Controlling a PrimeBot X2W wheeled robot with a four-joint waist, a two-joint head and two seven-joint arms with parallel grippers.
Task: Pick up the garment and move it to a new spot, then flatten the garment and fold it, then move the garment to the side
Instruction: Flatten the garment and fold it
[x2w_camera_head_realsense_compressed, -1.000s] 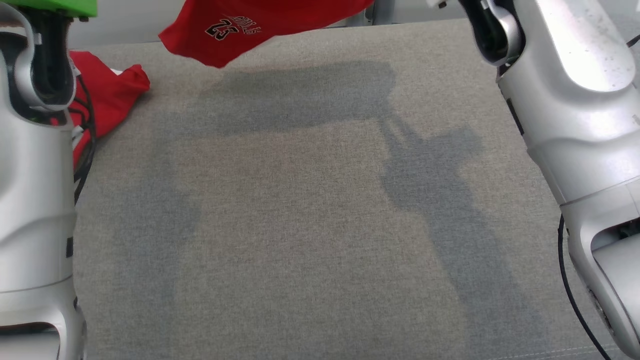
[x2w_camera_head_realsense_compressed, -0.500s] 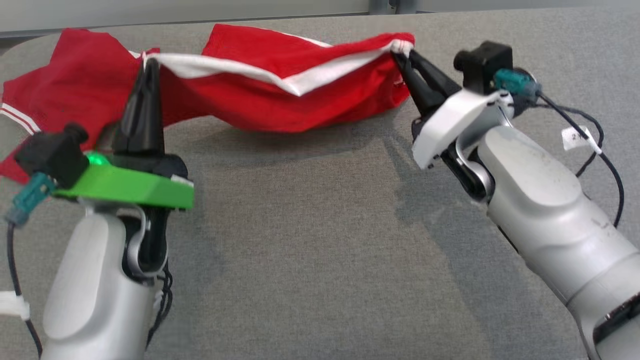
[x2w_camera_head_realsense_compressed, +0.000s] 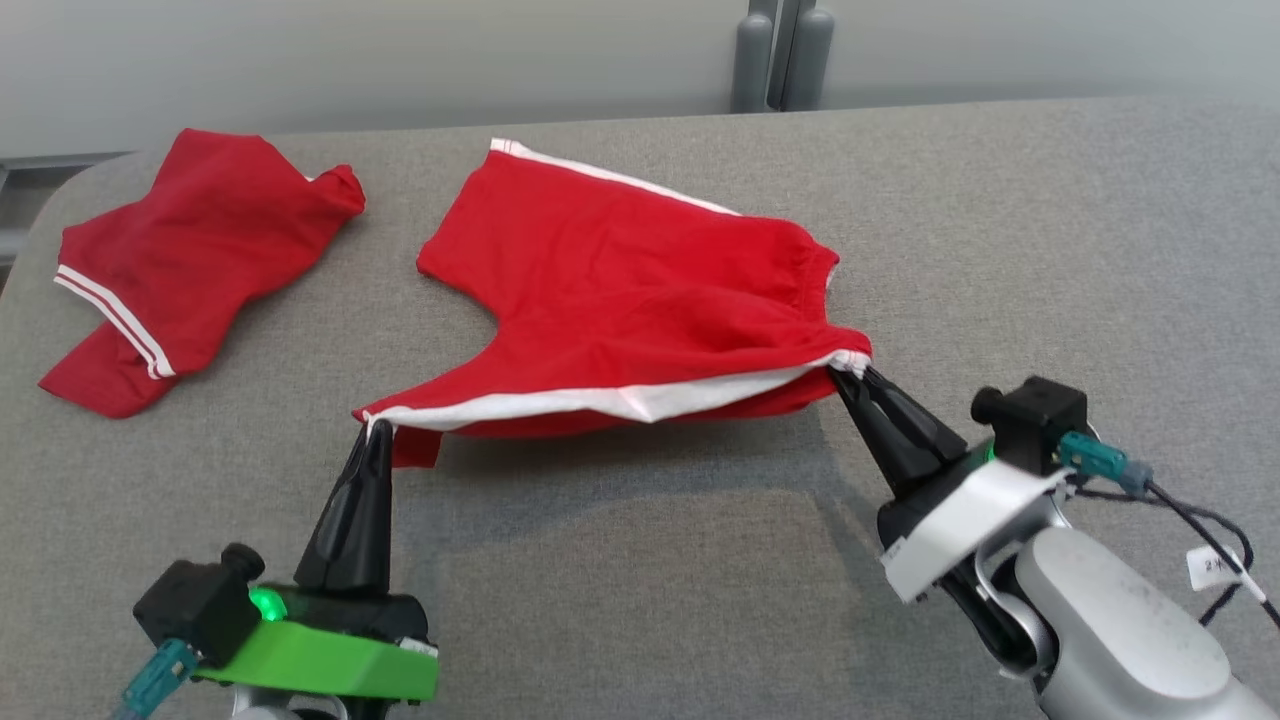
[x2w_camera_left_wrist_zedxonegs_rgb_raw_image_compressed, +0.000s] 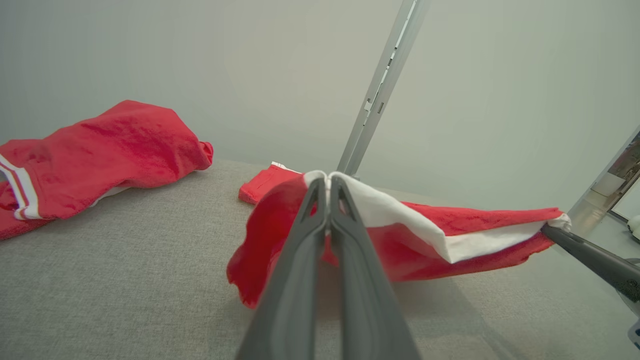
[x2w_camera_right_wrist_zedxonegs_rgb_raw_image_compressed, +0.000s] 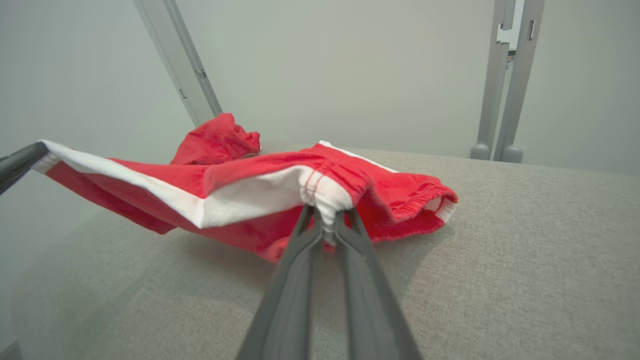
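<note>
Shorts (x2w_camera_head_realsense_compressed: 640, 290) mid-frame, far part on table (x2w_camera_head_realsense_compressed: 650, 580), near white hem strung betw. grippers. L gripper (x2w_camera_head_realsense_compressed: 376, 432) lower left, fingers pointing up, pinching hem's left end. R gripper (x2w_camera_head_realsense_compressed: 852, 375) lower right, angled up-left, clamped on right end. Other red cloth (x2w_camera_head_realsense_compressed: 190, 250) upper left.

My left gripper (x2w_camera_head_realsense_compressed: 378, 432) has two long, dark, tapering fingers on a bright green mount (x2w_camera_head_realsense_compressed: 330, 670), where a small green light (x2w_camera_head_realsense_compressed: 265, 603) glows. Next to it is my left camera block (x2w_camera_head_realsense_compressed: 195, 605), black and boxy, with a teal connector (x2w_camera_head_realsense_compressed: 155, 682) plugged in. My right gripper (x2w_camera_head_realsense_compressed: 848, 372) has the same dark fingers on a white mount (x2w_camera_head_realsense_compressed: 960, 530). It has its own black right camera block (x2w_camera_head_realsense_compressed: 1030, 420) and a teal plug (x2w_camera_head_realsense_compressed: 1097, 462). A thin black cable (x2w_camera_head_realsense_compressed: 1195, 515) carries a white tag (x2w_camera_head_realsense_compressed: 1212, 568), and my forearm (x2w_camera_head_realsense_compressed: 1110, 630) is smooth, rounded silver.
</note>
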